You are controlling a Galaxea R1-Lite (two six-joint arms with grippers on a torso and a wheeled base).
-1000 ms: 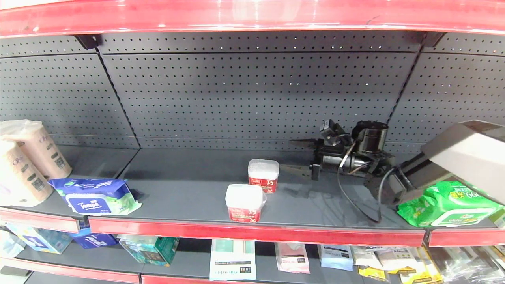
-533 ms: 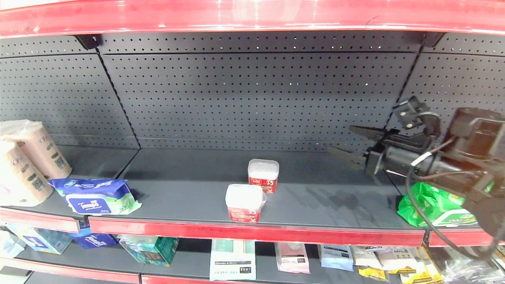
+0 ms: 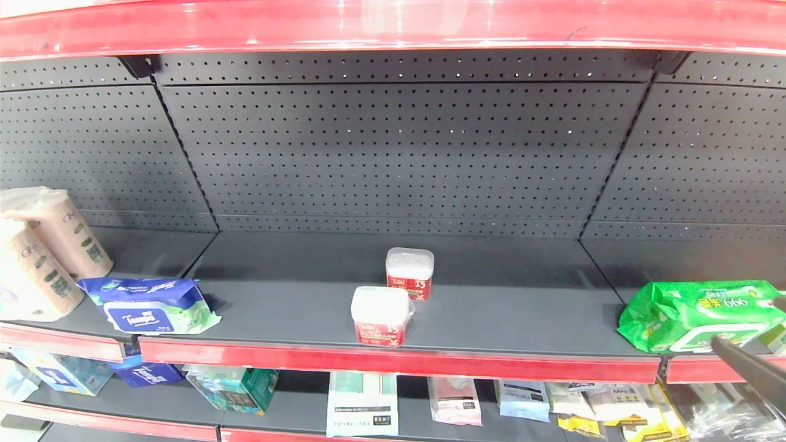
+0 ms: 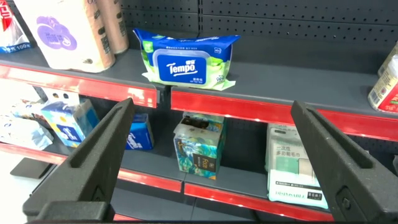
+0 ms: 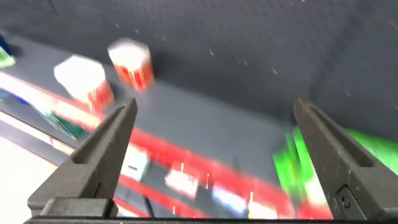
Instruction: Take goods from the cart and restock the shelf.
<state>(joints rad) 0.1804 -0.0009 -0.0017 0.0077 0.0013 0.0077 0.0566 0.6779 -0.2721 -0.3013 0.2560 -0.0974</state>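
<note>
The front tub (image 3: 381, 316), a small square container of clear plastic with a frosted lid and a red label band, is standing upright on the dark grey metal shelf (image 3: 399, 362), just behind its red front rim and around the middle of the centre bay. The rear tub (image 3: 409, 273), of the same make, is standing just beside it, farther back and slightly to the right. Whether the two are touching cannot be told.

At the far left of the shelf, paper rolls in beige printed wrap (image 3: 43, 252) are leaning together. Next to them a blue-and-white soft pack of wet wipes (image 3: 147, 304) is lying flat near the rim, well apart from the tubs, with bare shelf surface lying between. In the right bay a green soft pack with a white flap (image 3: 700, 310) is lying flat at the front, again well apart from the tubs. A dark perforated back panel (image 3: 399, 153) is closing off the rear. On the tier below, a teal patterned carton (image 3: 233, 387) and a white-and-green flat packet (image 3: 362, 405) are sitting among other goods.

The left gripper (image 4: 211, 106) is hanging in front of the left part of the shelving with its black fingers spread wide and nothing between them. The right gripper (image 5: 214, 104) is likewise holding its fingers apart and empty, and one of those fingers (image 3: 746, 368) is crossing the red rim beneath the green pack.
</note>
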